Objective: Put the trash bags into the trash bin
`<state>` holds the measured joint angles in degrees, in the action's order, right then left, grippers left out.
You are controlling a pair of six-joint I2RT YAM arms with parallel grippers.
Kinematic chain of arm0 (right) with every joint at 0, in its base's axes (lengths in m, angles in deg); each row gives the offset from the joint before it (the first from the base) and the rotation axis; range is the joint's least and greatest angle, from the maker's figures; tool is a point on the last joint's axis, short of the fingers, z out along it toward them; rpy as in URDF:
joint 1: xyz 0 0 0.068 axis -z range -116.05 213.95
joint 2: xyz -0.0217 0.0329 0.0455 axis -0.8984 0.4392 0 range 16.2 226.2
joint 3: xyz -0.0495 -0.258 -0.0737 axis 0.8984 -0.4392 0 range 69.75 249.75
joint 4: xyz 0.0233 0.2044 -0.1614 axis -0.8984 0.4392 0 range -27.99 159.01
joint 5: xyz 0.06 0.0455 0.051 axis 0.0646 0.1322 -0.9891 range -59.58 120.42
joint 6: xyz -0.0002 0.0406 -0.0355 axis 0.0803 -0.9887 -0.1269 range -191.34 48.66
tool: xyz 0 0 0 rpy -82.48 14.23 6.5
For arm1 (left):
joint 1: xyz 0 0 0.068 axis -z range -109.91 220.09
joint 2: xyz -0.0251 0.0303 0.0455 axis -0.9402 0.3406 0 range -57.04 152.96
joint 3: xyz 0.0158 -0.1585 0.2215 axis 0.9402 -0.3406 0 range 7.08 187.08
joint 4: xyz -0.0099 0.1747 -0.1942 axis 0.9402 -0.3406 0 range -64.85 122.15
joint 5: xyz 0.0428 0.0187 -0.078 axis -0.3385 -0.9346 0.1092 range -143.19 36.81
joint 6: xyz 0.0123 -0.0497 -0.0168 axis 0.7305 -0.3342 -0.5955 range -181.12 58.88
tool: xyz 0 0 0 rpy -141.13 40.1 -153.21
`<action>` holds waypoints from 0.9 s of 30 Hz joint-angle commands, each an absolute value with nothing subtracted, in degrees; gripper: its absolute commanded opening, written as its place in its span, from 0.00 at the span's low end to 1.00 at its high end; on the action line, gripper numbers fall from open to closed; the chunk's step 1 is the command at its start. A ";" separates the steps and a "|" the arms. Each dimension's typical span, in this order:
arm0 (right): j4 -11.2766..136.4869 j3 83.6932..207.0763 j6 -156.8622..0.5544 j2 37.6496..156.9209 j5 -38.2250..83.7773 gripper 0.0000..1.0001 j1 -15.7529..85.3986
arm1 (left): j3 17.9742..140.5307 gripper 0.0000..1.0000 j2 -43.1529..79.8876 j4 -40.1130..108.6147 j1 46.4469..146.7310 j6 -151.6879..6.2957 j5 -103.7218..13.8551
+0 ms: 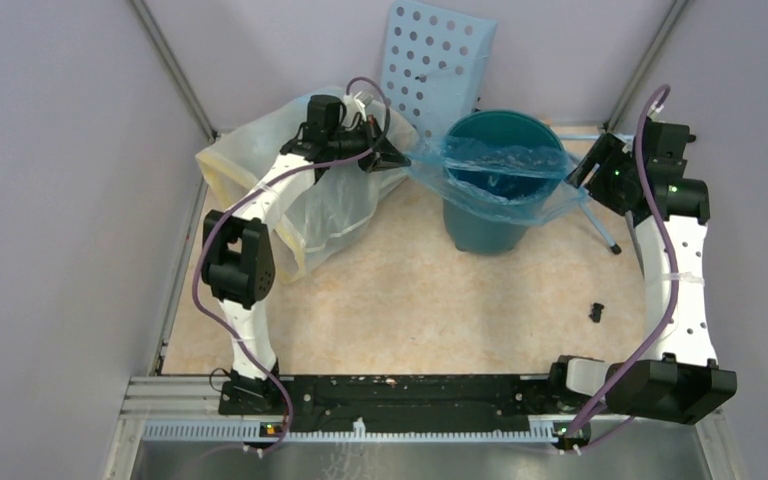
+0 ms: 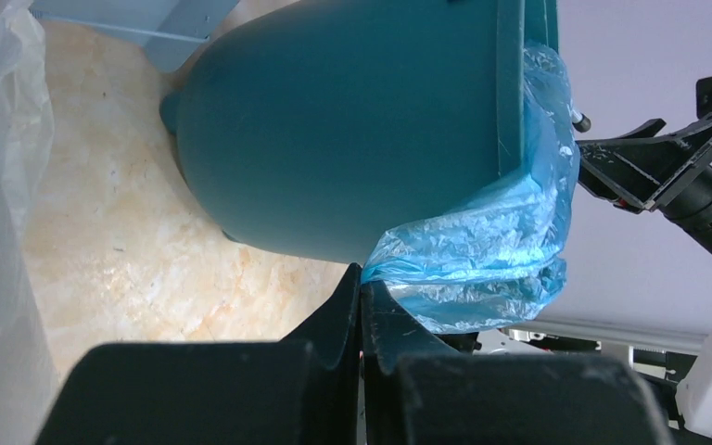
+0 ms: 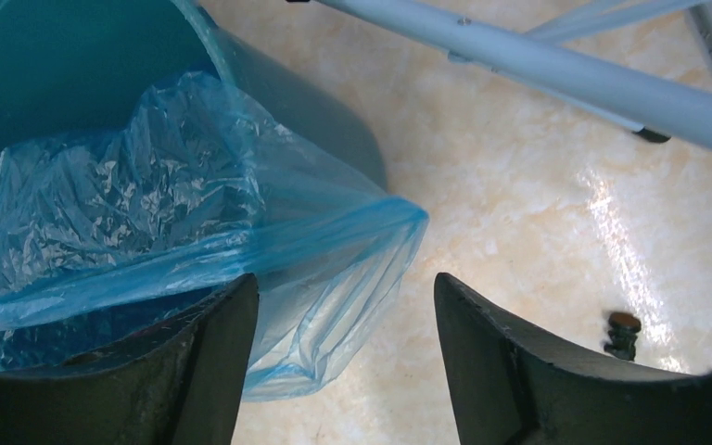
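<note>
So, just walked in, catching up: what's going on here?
A blue bag is being fitted into the teal bin. The left gripper is shut on the bag's left edge. The right gripper is open, with the bag's right corner loose between its jaws. The bag drapes across the bin's mouth.

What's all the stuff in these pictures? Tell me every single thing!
bag: one, light blue, draped over the bin's rim
bin: one, dark teal, upright at the back of the table
white bag: one, whitish, back left
panel: one, pale blue with holes, leaning behind the bin
rods: two showing, pale blue, right of the bin
black bit: one, black, on the table's right side
table: one, beige, under everything
left hand: one, black, shut on the bag's left corner
right hand: one, black, open at the bag's right corner
</note>
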<state>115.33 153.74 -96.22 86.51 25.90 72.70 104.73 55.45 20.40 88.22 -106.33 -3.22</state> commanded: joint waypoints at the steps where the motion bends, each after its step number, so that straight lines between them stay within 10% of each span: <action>1: 107.25 152.97 -94.85 85.64 27.06 0.67 72.91 | 108.31 0.01 58.39 26.41 89.29 -108.37 -2.05; 27: 97.25 159.13 -49.99 93.02 20.13 0.64 46.14 | 111.19 0.01 62.65 27.66 90.85 -109.76 -1.12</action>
<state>96.31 155.46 -59.35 89.92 21.42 47.74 108.66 62.51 25.12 90.62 -109.50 -1.82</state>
